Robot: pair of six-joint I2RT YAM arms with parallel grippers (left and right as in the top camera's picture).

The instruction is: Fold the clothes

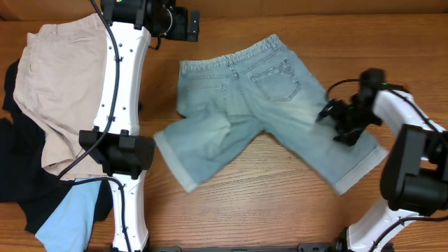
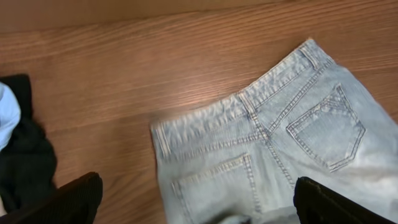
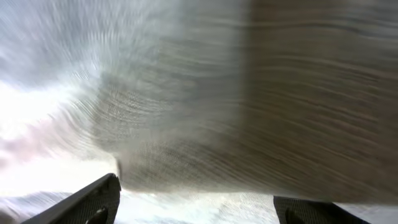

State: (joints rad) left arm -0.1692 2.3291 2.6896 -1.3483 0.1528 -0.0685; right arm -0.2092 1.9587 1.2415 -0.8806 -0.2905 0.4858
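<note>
Denim shorts [image 1: 245,105] lie flat, pockets up, legs splayed; beige shorts [image 1: 63,77] heaped well apart.

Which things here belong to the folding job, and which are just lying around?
Job: denim shorts, beige shorts, black garment, sky-blue garment.
Not the job: just the wooden table underneath.

No lettering, label, brand mark or number can be read in any of the three views. The denim shorts [image 1: 259,105] show only plain stitching, and the right wrist view is too blurred to make out any marking.
</note>
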